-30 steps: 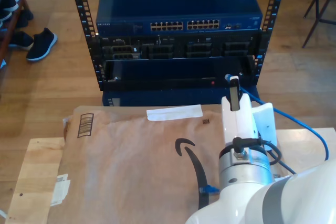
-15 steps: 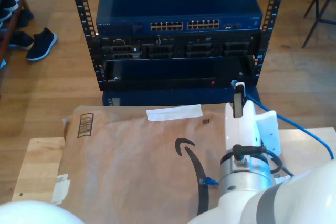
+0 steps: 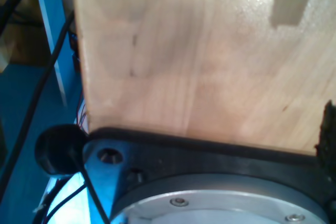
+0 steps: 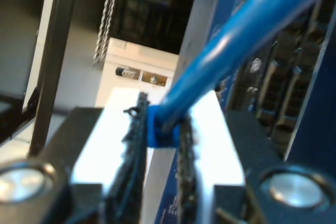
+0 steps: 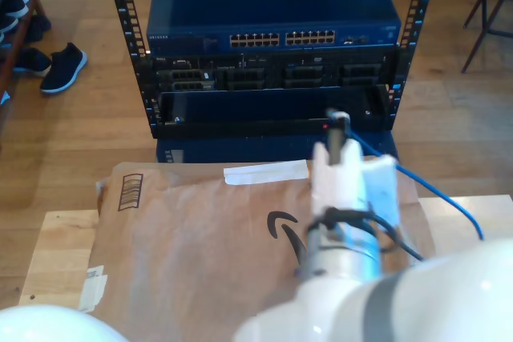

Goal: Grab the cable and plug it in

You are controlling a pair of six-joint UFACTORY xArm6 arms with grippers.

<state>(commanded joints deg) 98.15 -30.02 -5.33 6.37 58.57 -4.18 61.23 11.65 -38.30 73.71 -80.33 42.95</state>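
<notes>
So the thin blue Ethernet cable (image 4: 236, 40) is pinched between the pads of my second gripper (image 4: 160, 129) in front of the network rack (image 5: 272, 46), light and floppy, so it's best gripped near the plug; my first gripper is open.

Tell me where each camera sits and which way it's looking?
Exterior view: sits high behind my arm, looking down over the cardboard toward the rack; my white arm shows.
First wrist view: rides my first gripper, facing a wooden surface; its dark mount shows.
Second wrist view: rides my second gripper, facing the rack.
Shared: second wrist and exterior views both show the cable.
</notes>
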